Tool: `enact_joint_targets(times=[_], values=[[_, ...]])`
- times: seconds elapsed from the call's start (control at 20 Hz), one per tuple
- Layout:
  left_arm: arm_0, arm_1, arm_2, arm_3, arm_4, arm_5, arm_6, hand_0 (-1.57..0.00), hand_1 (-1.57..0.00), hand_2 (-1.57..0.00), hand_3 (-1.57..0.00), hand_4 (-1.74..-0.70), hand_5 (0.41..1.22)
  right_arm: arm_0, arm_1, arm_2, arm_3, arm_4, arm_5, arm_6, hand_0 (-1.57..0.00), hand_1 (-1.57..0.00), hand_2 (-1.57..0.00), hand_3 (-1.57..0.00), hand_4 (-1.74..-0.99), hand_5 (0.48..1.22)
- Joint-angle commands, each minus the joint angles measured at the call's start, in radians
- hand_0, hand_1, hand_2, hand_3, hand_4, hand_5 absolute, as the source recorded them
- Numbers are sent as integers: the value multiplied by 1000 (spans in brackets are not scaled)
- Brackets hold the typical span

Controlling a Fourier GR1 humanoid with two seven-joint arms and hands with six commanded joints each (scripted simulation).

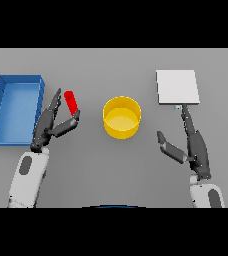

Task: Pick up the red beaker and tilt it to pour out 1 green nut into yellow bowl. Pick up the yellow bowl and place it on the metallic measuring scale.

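The red beaker (71, 101) is a small red cylinder, tilted, left of centre. My left hand (48, 125) is right beside it, fingers stretched up along its left side and the thumb reaching to its lower end; the hand is open. The yellow bowl (121, 117) stands at the middle of the table, and I see no nut in it. The metallic measuring scale (177, 87) is a pale square plate at the back right. My right hand (191, 142) is open just in front of the scale, its fingertips near the scale's front edge.
A blue tray (15, 109) with raised walls lies at the far left, close beside my left hand. The grey table (116, 170) runs open in front of the bowl, between my two arms.
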Motion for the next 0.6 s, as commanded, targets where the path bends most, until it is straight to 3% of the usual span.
enact_joint_targets(times=[0.0, 0.55], values=[[-19, 4, 8, 23, 1, 2, -25, 1, 1, 1, 1, -1267, 673, -3, 6, 9, -2, 5, 0, 1, 1, 1, 1, 1, -1274, 635], [-198, -8, 41, 249, -17, 21, -34, 1, 1, 1, 1, -1289, 683, 1, 12, 2, -2, -5, -1, 18, 1, 1, 1, 1, -1269, 642]])
